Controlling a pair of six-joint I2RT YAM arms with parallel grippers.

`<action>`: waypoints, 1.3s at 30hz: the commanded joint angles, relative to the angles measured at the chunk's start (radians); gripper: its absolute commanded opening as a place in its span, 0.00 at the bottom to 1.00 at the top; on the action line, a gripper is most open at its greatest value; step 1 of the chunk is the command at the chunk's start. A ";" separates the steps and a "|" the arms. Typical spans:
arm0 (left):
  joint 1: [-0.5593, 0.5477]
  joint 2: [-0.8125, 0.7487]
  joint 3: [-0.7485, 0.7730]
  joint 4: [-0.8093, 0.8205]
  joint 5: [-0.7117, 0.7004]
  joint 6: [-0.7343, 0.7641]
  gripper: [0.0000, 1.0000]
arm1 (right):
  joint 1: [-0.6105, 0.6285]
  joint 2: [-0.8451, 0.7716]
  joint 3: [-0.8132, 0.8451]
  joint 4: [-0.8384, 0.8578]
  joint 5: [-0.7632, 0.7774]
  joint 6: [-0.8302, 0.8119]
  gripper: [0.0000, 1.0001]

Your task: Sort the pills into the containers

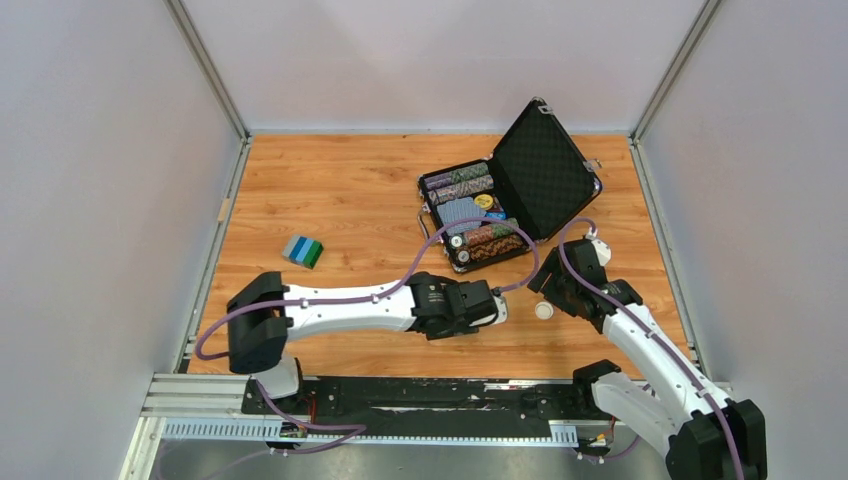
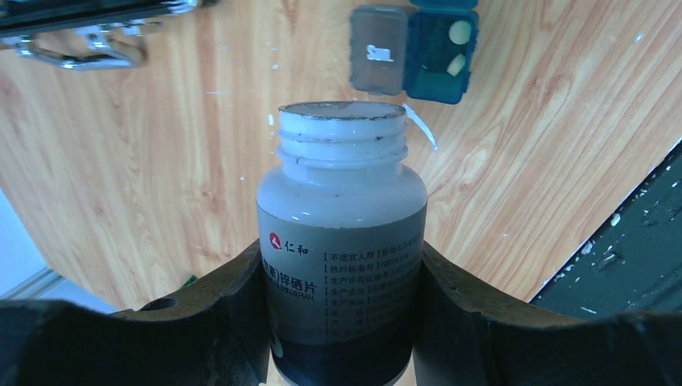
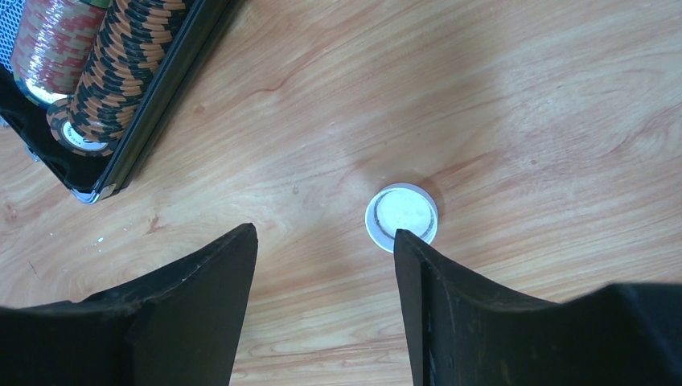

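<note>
The left gripper (image 1: 492,306) is clamped around the body of a white pill bottle (image 2: 342,209), low on the label. That leaves the threaded neck and open mouth sticking out past the fingertips. I take this as a pouring hold: with the neck free, the mouth can be tipped over a target without the fingers in the way. From its wrist camera the mouth is seen edge-on, so I cannot tell what is inside.

The target sits in the upper middle of that same view, beyond the mouth and apart from it. It is a small teal pill box (image 2: 441,52), with its grey lid folded open flat to the left. Two white pills (image 2: 460,32) already lie in the compartment, so the sorting looks partly done. I cannot find the box in the overhead view.

The right gripper (image 3: 323,237) hangs over the table (image 3: 523,96) with its jaws spread and nothing between them. The bottle's white cap (image 3: 402,215) lies flat on the wood just at the tip of the right-hand finger in the frame. It looks parked there so that the bottle stays open.

The open black chip case (image 1: 500,205) stands toward the upper centre of the overhead view, clear of both grippers.
</note>
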 commanded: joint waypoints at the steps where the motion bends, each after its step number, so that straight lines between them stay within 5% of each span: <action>1: -0.002 -0.127 -0.040 0.114 -0.051 -0.023 0.00 | -0.007 -0.009 0.020 0.010 -0.014 -0.007 0.65; 10: 0.102 -0.353 -0.202 0.504 -0.091 -0.049 0.00 | -0.006 0.101 0.047 0.002 -0.040 -0.026 0.66; 21: 0.149 -0.622 -0.474 1.211 0.009 -0.035 0.00 | 0.002 0.252 0.093 -0.003 -0.040 -0.039 0.45; 30: 0.149 -0.625 -0.498 1.227 0.034 -0.043 0.00 | 0.013 0.367 0.111 -0.009 -0.031 -0.070 0.34; 39: 0.149 -0.634 -0.521 1.216 0.031 -0.063 0.00 | 0.024 0.407 0.111 0.044 -0.132 -0.106 0.00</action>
